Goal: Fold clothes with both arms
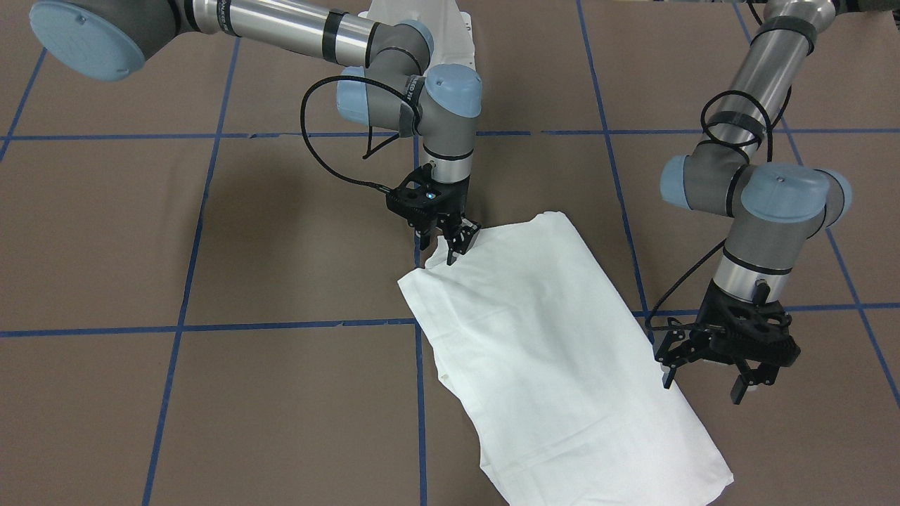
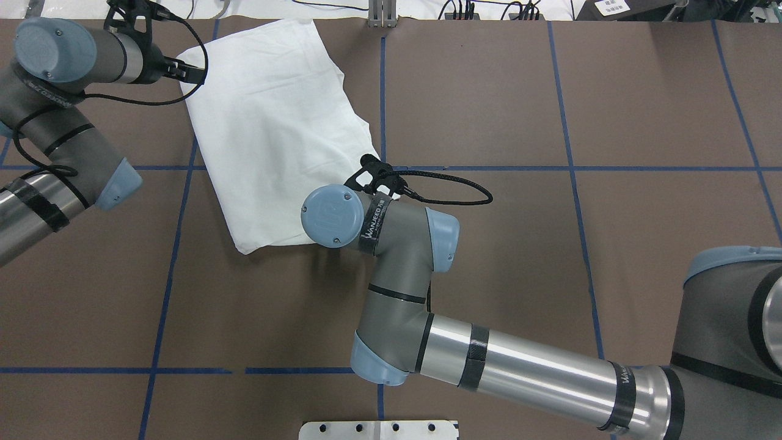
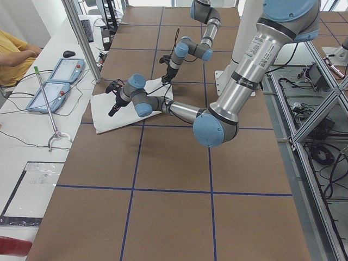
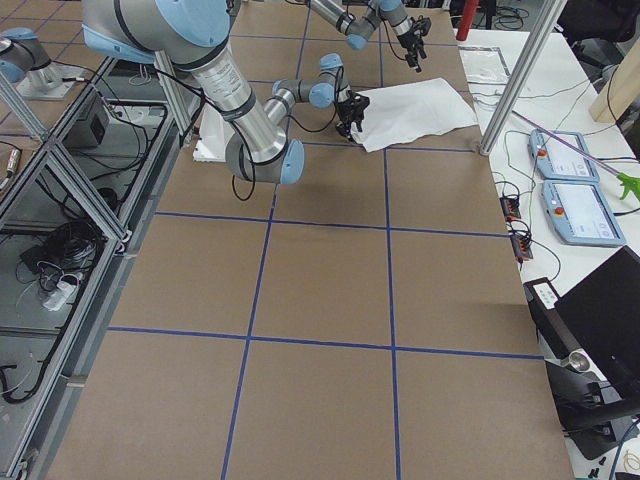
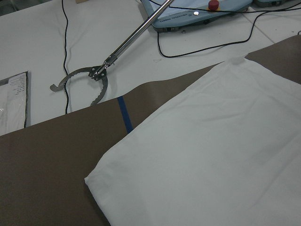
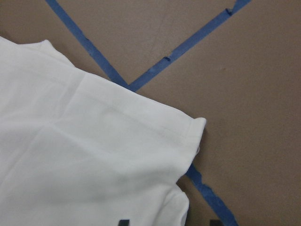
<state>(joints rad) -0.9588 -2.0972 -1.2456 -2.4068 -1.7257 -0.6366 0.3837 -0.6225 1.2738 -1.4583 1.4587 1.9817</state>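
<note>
The white shirt [image 1: 555,337] is lying folded flat on the brown surface [image 1: 211,246], covering part of a blue tape line [image 1: 281,326]. The right pincer [image 1: 441,242] is standing low at one corner of the shirt with its fingers spread apart. A small raised bit of the cloth edge is sitting between them. The left pincer [image 1: 702,383] is hanging wide open just beside the shirt's long edge, holding nothing.
</note>
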